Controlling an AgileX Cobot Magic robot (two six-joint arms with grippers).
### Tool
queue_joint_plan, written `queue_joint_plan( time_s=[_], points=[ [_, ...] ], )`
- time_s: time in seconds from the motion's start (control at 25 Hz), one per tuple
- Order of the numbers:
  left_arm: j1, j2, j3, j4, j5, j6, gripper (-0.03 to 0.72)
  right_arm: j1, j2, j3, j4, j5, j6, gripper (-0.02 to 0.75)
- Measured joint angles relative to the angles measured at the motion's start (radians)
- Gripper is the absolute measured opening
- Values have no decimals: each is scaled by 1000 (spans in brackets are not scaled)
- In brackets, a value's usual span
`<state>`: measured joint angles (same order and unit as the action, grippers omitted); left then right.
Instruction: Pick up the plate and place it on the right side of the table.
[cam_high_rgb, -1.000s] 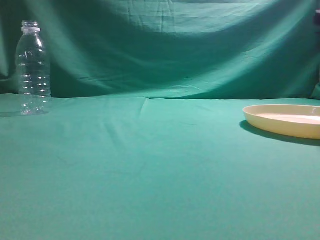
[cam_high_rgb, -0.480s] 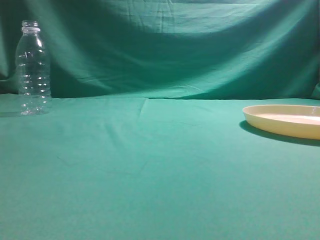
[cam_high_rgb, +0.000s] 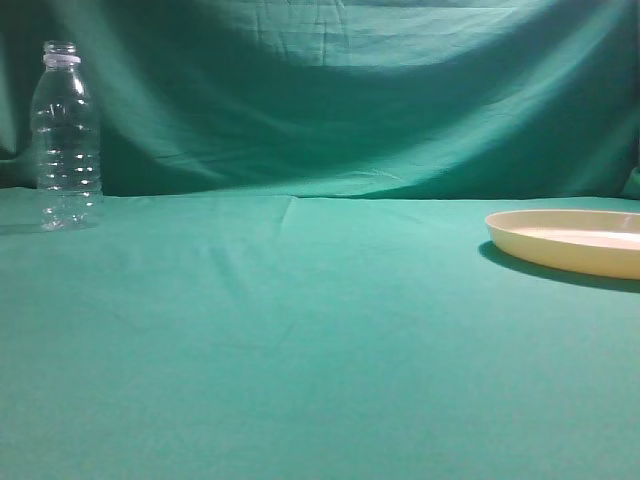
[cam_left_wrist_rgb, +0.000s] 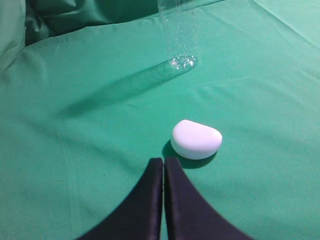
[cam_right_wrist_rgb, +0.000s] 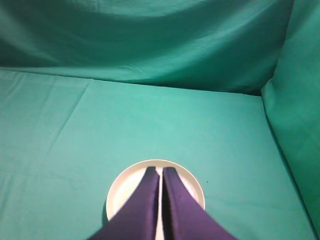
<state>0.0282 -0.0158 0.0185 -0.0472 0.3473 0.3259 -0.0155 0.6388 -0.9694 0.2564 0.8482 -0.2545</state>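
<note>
The pale cream-yellow plate (cam_high_rgb: 575, 240) lies flat on the teal-green table (cam_high_rgb: 320, 340) at the right edge of the exterior view, partly cut off. In the right wrist view the plate (cam_right_wrist_rgb: 122, 192) lies well below my right gripper (cam_right_wrist_rgb: 160, 170), which is shut, empty and hangs above the plate's middle. My left gripper (cam_left_wrist_rgb: 163, 160) is shut and empty, over the cloth just short of a small white rounded object (cam_left_wrist_rgb: 196, 139). Neither gripper shows in the exterior view.
A clear ribbed plastic bottle (cam_high_rgb: 66, 140) stands upright at the far left; its base shows in the left wrist view (cam_left_wrist_rgb: 182, 55). The draped green backdrop (cam_high_rgb: 330, 90) closes the far side and folds round on the right (cam_right_wrist_rgb: 295, 125).
A dark bit of the arm at the upper right edge of the exterior view has gone out of view. The plate and bottle have not moved.
</note>
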Motion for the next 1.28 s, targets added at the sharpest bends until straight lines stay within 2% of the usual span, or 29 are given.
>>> queue_joint_plan(
  time_s=[0.32,0.48,0.68,0.88,1.0,1.2,1.24,1.28],
  points=[
    [0,0,0,0,0,0,0,0,-311,183,-13,-21,114,0],
    [0,0,0,0,0,0,0,0,-409,196,-11,31,126,0],
    [0,0,0,0,0,0,0,0,-428,207,-40,21,116,0],
    [0,0,0,0,0,0,0,8,-462,327,-86,-138,116,0],
    [0,0,0,0,0,0,0,20,-510,452,-98,-229,115,0],
    [0,0,0,0,0,0,0,87,-625,695,-124,-353,107,0],
    [0,0,0,0,0,0,0,95,-641,739,-128,-371,107,48],
    [0,0,0,0,0,0,0,100,-646,771,-129,-381,107,48]
  ],
)
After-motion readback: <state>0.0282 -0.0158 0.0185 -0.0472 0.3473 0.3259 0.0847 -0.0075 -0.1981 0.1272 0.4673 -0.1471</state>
